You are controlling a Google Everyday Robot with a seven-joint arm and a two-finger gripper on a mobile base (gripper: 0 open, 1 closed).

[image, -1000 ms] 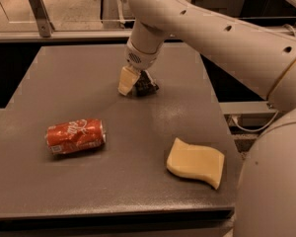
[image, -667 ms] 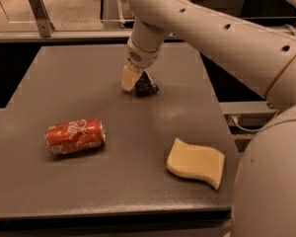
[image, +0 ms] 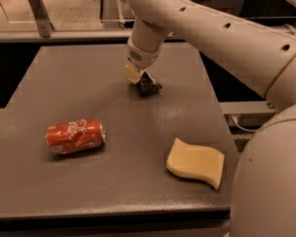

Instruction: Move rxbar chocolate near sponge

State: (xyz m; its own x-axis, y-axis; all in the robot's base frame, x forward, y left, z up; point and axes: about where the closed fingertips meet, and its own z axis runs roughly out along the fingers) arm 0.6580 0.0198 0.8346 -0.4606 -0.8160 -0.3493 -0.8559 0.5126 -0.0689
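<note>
Our arm stretched forward and down
Our gripper [image: 140,79] hangs low beneath the bent wrist, pointing downward at a slight tilt.

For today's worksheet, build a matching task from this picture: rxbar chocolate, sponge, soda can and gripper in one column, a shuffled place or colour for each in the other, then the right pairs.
1. rxbar chocolate
2. sponge
3. soda can
4. gripper

A. red, lying on its side, left part of the table
B. at the end of the white arm, lowered over the table's far middle
C. pale yellow, front right of the table
D. black, right at the gripper's tip

Pairs: 1-D, 2-C, 3-A, 4-B
</note>
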